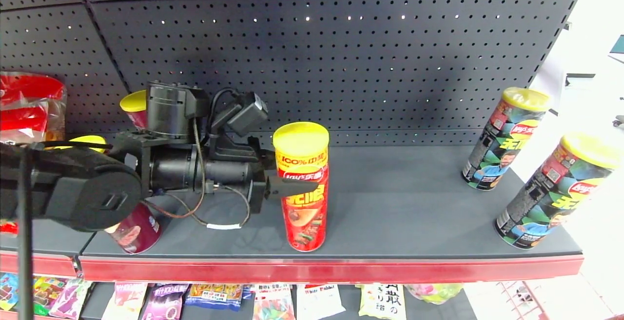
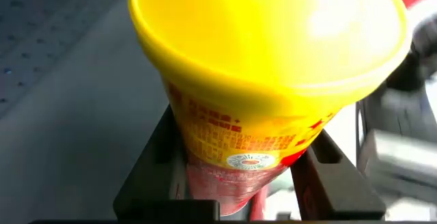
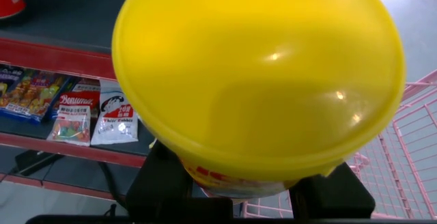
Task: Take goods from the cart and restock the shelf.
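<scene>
A red chip can with a yellow lid [image 1: 304, 222] stands upright on the dark shelf [image 1: 399, 203], near its front edge. My left gripper [image 1: 304, 182] comes in from the left and is shut on the can's upper half, one finger across its front. In the left wrist view the can [image 2: 266, 39] sits between both black fingers [image 2: 153, 176]. My right gripper [image 3: 239, 197] is shut on another yellow-lidded chip can [image 3: 259, 67], held above a lower shelf and the pink cart [image 3: 410, 176].
Two blue-and-black chip cans [image 1: 504, 137] [image 1: 555, 190] stand at the shelf's right end. More red cans [image 1: 136, 232] [image 1: 134, 105] are by the left arm, a red bag [image 1: 29, 105] farther left. Snack packets [image 1: 273, 303] lie under the red shelf edge [image 1: 331, 269].
</scene>
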Motion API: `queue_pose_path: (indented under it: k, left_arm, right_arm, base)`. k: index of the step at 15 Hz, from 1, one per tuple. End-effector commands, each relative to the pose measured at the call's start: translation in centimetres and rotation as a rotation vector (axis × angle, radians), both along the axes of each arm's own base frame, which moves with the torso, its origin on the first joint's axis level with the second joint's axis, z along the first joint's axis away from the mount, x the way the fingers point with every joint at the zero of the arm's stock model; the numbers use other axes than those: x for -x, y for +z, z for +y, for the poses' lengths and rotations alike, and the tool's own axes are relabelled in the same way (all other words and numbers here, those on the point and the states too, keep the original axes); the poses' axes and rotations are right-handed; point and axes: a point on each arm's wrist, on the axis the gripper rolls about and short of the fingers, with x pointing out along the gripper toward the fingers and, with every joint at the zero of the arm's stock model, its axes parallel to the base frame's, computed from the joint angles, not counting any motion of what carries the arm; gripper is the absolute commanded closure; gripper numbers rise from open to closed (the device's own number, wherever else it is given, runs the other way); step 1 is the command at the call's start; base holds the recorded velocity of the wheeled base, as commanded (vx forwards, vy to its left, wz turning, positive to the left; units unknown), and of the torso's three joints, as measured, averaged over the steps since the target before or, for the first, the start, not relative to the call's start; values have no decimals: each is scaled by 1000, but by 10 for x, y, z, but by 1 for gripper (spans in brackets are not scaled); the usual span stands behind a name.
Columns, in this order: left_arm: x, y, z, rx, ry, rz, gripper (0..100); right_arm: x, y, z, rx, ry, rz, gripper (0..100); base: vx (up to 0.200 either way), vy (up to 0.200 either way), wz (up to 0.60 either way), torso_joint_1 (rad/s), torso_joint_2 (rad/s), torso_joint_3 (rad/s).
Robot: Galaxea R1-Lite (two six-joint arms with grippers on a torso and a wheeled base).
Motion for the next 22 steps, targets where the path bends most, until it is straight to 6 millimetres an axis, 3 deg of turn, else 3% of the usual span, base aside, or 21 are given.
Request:
queue_pose_path:
  k: [1,6,10,17,22]
  left_arm:
    - [14,2,4,-8,-18,-24,100]
    - [10,-5,3,-16,-14,-11,100]
    - [-4,-10,-3,9,1,-46,100]
    - [14,-17,4,-5,-18,-13,100]
    - [15,-22,5,-15,-17,3,100]
  right_arm:
    - [-1,-1,0,2,3,8,100]
    - [0,-1,0,0,14,5,100]
    - [-1,-1,0,1,14,9,100]
    - [-1,0,0,1,14,8,100]
    - [-1,0,0,1,14,9,100]
  base:
    - [0,0,0,0,0,0]
    - [0,0,0,0,0,0]
    - [0,0,0,0,0,0]
    - [0,0,0,0,0,0]
    - [0,0,0,0,0,0]
